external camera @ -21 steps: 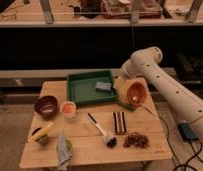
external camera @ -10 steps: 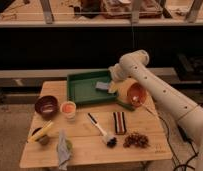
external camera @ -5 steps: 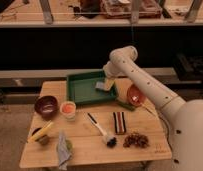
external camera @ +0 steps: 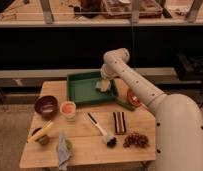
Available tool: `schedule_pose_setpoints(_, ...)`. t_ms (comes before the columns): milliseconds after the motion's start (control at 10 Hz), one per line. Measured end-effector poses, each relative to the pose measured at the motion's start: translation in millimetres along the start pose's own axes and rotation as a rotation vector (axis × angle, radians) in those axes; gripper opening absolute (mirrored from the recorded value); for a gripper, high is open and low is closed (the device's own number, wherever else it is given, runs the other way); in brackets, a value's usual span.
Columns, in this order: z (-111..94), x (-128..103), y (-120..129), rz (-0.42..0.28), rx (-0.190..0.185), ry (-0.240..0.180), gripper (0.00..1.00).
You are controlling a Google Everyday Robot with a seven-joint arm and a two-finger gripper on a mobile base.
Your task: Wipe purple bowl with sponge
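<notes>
We see the white arm's gripper [external camera: 105, 81] above the right end of the green rectangular tray [external camera: 80, 95], still well over the pale sponge [external camera: 101, 88], its grip beyond our telling, while the dark purple round bowl [external camera: 46, 106] sits well apart, on the left of the wooden table [external camera: 90, 145].

The robot's arm [external camera: 145, 95] is creamy white, smooth and round, like fat pipes joined by rounded bends. It gets much thicker toward the bottom right, where it swells into one big pale shape. The gripper [external camera: 104, 83] at the thin end is small and sits over the right side of the green tray [external camera: 82, 92].
</notes>
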Motion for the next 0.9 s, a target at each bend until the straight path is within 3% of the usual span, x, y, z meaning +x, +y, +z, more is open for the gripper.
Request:
schedule_pose_setpoints(500, 58.8, -8.7, -1.6, 0.026, 0.05, -0.024, 0.8)
schedule_pose_setpoints(900, 89.4, -14.9, -1.3, 0.064, 0.103, -0.04, 0.8)
